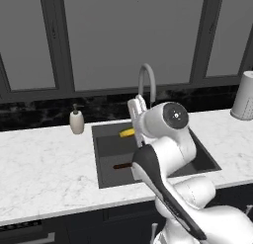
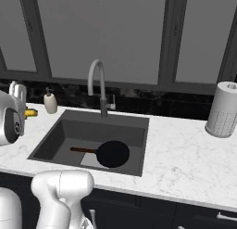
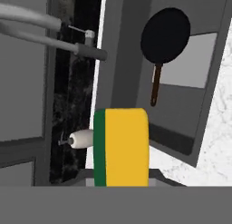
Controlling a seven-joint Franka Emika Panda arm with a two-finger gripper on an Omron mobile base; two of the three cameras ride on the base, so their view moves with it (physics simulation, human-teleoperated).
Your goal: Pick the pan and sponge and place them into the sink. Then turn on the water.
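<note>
The black pan (image 2: 112, 154) lies on the floor of the dark grey sink (image 2: 92, 126), its reddish-brown handle (image 2: 83, 150) pointing left. In the left base view the arm covers the pan, leaving just the handle tip (image 1: 121, 166) in sight. My gripper (image 1: 131, 127) hangs above the sink's back left part, shut on the yellow and green sponge (image 1: 126, 133). The hand view has the sponge (image 3: 121, 146) close up between my fingers, with the pan (image 3: 165, 35) beyond it. The arched faucet (image 2: 96, 79) stands behind the basin, and no blue stream falls from its spout.
A beige soap dispenser (image 1: 76, 122) stands on the white marble counter left of the sink. A paper towel roll (image 2: 223, 110) stands at the far right. Dark window frames and a black backsplash run behind the counter.
</note>
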